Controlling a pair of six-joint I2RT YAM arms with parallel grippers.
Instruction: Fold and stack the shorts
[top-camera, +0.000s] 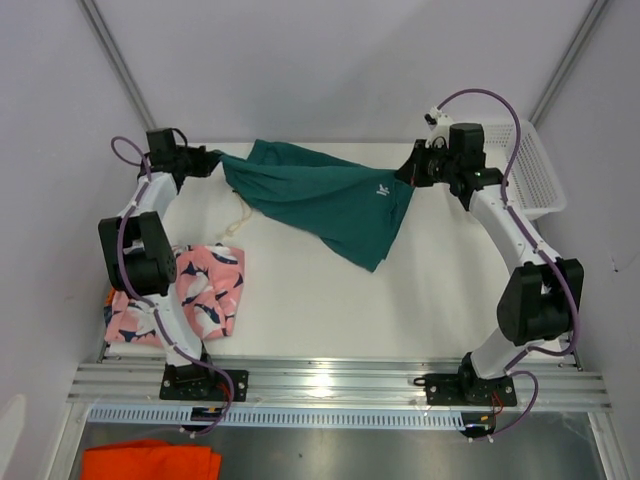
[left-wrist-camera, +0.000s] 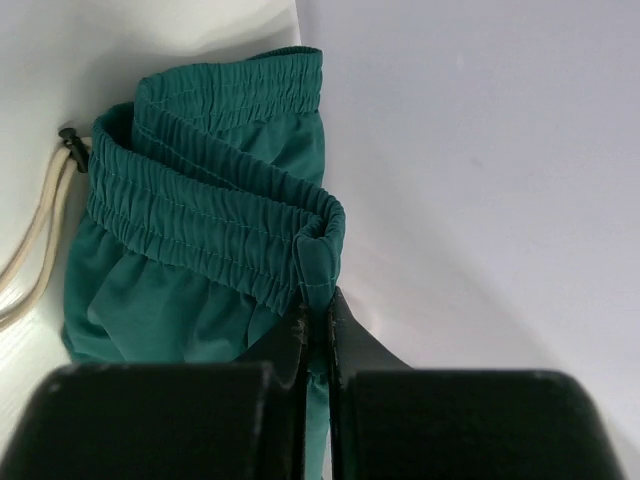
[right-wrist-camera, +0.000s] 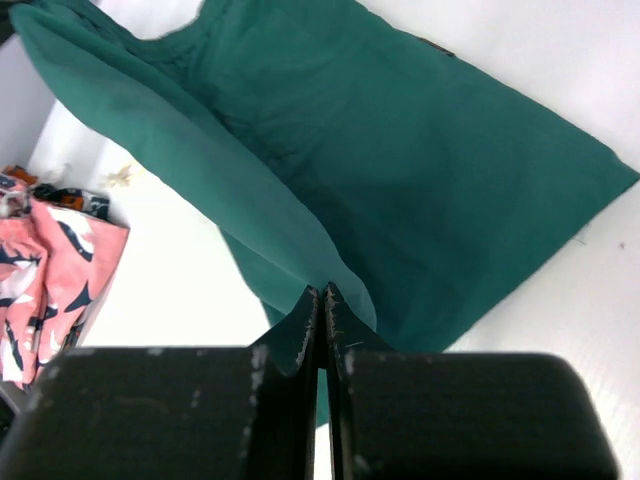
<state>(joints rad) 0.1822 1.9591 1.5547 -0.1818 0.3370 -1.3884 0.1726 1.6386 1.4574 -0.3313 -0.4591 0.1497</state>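
The teal green shorts hang stretched between my two grippers over the back of the table, sagging toward the middle. My left gripper is shut on the corner of the elastic waistband; the fabric is pinched between the fingertips. At the opposite edge of the teal shorts, my right gripper is shut on a thin fold. The pink shark shorts lie folded at the left, partly under the left arm, and also show in the right wrist view.
A white mesh basket stands at the back right beside the right arm. A cream drawstring dangles from the waistband onto the table. Bright orange cloth lies below the front rail. The white table lies between the arms.
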